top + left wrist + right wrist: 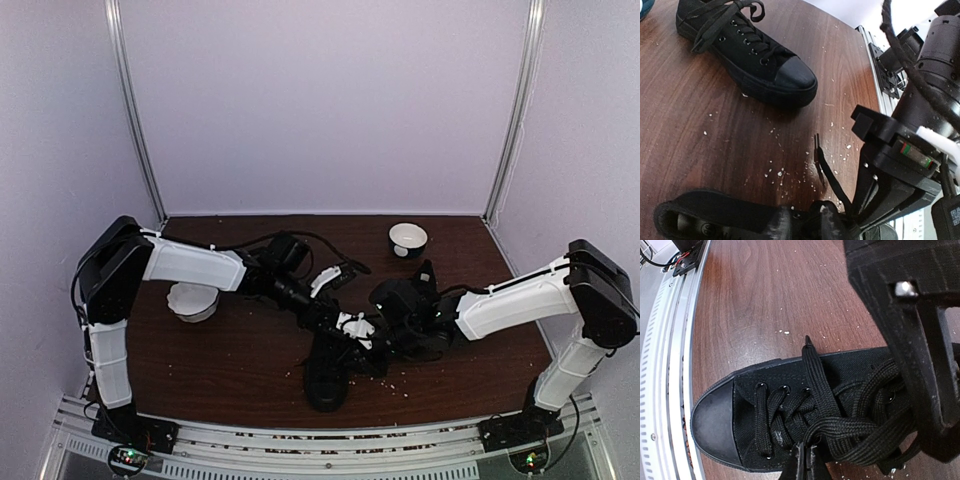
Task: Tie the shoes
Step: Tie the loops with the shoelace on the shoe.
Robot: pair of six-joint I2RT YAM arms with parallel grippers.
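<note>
One black shoe (328,378) lies at the table's front centre, toe toward the near edge; it fills the right wrist view (790,405) and shows at the bottom of the left wrist view (715,215). Its laces form a loose knot (860,427), and one free lace end (815,370) lies across it onto the table (827,172). My right gripper (806,460) is shut on a lace loop beside the eyelets. My left gripper (805,222) hangs over the same shoe next to the right gripper; its fingers are blurred and dark. The second shoe (745,55) lies to the right (412,318).
A white bowl (193,300) stands at the left under the left arm and another white bowl (407,240) at the back right. Crumbs (780,172) are scattered on the brown table (230,360). The metal rail (670,365) runs along the near edge.
</note>
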